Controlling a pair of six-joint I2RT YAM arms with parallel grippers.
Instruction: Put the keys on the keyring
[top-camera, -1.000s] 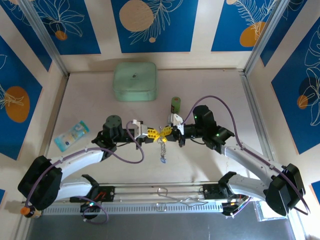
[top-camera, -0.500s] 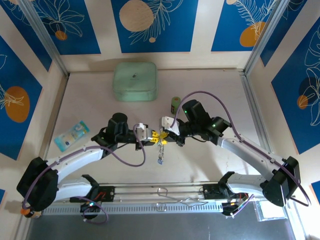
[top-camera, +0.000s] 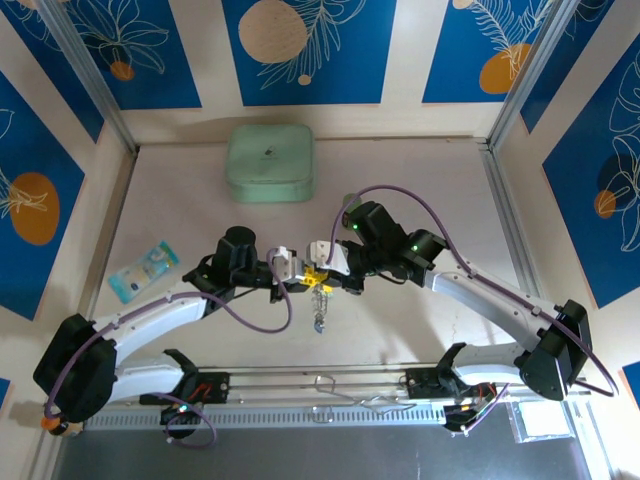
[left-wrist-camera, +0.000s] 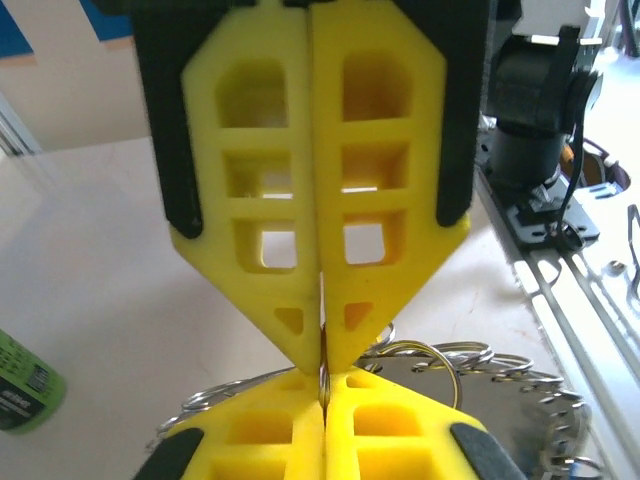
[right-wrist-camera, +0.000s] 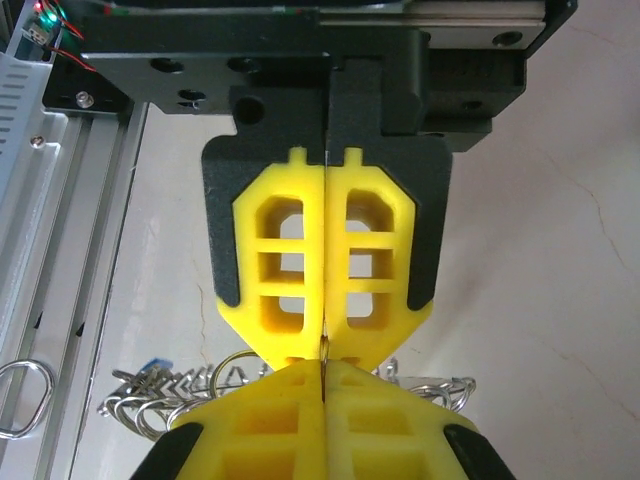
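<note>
My left gripper (top-camera: 303, 270) and right gripper (top-camera: 328, 270) meet tip to tip above the middle of the table. Both are shut on the same thin metal edge of the keyring (left-wrist-camera: 325, 378), seen as a wire loop (right-wrist-camera: 323, 350) between the yellow pads. Coiled silver loops of the keyring (left-wrist-camera: 450, 358) spread out behind the fingertips (right-wrist-camera: 140, 402). A short metal string hangs below the pinch point (top-camera: 320, 298) with a blue-headed key (top-camera: 319, 322) at its end. In the left wrist view the right gripper's fingers (left-wrist-camera: 400, 430) close in from below; in the right wrist view the left gripper's fingers (right-wrist-camera: 250, 430) do the same.
A mint-green square box (top-camera: 269, 162) stands at the back. A small green cylinder (top-camera: 347, 200) stands behind the right arm, partly hidden, and its side shows in the left wrist view (left-wrist-camera: 20, 375). A blue-and-white packet (top-camera: 142, 268) lies at the left.
The right arm swung left and back, covering most of the green cylinder. The joined grippers and the hanging string stayed about in place. Both stayed shut.
</note>
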